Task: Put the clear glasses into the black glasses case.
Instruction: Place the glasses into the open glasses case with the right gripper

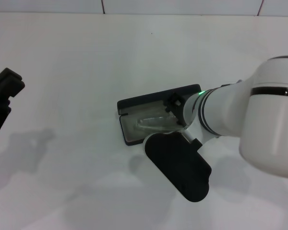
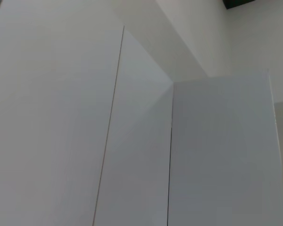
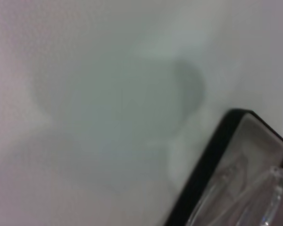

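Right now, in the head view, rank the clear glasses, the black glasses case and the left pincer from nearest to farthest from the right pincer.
1. The clear glasses, lying in the case's tray, right at the right pincer.
2. The black glasses case, open beneath it; too close to the glasses to call.
3. The left pincer, far off at the view's left edge.

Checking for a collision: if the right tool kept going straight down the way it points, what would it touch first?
Probably the clear glasses lying in the open black glasses case; the right tool hangs just above them, though depth is unclear.
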Tool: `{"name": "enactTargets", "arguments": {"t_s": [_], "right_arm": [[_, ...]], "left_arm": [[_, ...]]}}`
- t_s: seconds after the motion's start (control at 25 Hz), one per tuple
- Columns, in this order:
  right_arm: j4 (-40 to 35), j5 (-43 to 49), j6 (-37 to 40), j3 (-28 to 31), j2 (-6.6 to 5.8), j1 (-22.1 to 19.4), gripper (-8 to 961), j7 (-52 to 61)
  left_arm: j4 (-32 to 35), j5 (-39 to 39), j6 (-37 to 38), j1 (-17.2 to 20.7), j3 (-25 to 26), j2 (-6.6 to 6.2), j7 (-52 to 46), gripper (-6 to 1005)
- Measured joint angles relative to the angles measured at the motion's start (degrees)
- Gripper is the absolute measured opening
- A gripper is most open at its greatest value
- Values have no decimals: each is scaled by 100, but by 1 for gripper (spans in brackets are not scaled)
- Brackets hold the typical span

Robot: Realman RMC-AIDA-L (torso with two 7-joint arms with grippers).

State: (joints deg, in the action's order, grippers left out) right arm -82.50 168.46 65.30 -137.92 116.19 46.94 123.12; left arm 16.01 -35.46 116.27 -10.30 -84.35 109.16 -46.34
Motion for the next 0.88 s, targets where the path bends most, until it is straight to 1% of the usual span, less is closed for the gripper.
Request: {"name": "enactTargets", "arguments": {"t_s": [0.24, 0.6, 0.88], "right_arm": [[52, 211, -206, -53, -2, -83, 341, -45], [67, 257, -621, -284, 0, -133, 339, -277], [35, 267, -684, -422, -1, -189, 339, -660]], "left_arm": [[-1, -9, 0, 17, -3, 0, 6, 92], [-1, -14, 0, 41, 5, 0, 6, 92], [-37, -14, 0, 54, 25, 0, -7, 93]]}}
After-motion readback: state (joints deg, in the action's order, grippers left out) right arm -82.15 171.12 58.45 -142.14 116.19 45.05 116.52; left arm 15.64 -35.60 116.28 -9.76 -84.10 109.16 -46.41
